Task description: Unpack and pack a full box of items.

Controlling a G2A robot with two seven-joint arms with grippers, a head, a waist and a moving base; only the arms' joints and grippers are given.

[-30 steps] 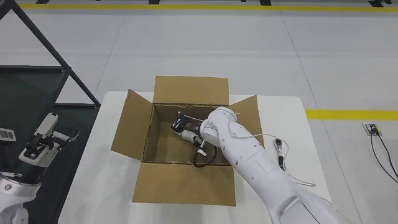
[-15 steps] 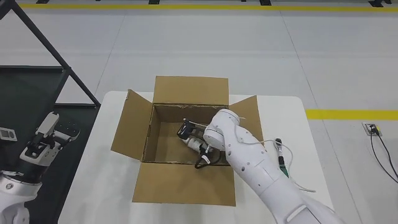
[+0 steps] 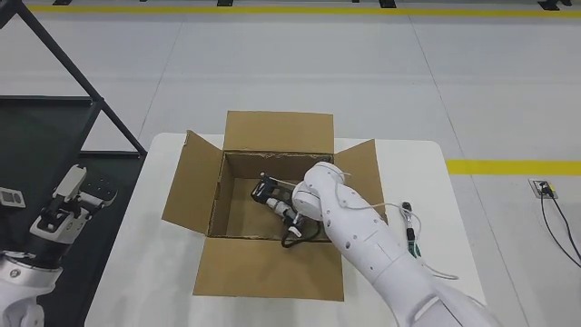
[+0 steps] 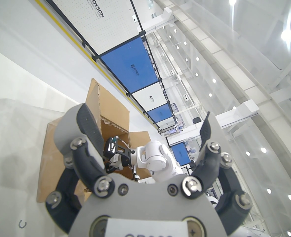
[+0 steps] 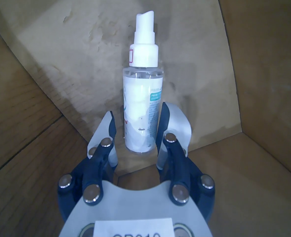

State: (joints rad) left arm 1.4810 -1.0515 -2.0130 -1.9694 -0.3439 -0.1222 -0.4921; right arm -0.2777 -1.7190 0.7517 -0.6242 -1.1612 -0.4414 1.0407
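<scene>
The right gripper (image 5: 138, 110) is down inside the cardboard box (image 3: 272, 132), set narrow around the lower body of a spray bottle (image 5: 141, 92). One of its fingers (image 5: 168, 119) sits against the label and the other stands a sliver off, so I would not call that a firm hold. The bottle lies in line with the gripper, white nozzle pointing away, against a scuffed cardboard panel which I take to be the box floor. From overhead the gripper sits in the middle of the frame, inside the open box with its four flaps folded out. Over the last second it drew back a little toward the lower right of the box, then came forward again toward the upper left, ending close to where it began. The box itself has not shifted on the white bench (image 3: 145, 263). To me that small back-and-forth reads as lining up on the bottle, and I can't say whether it is being picked up or has just been put down. The left gripper (image 4: 146, 113) has stayed where it was at the lower left of the overhead frame, off the bench edge, spread wide, holding nothing and tipped up toward the hall ceiling.
</scene>
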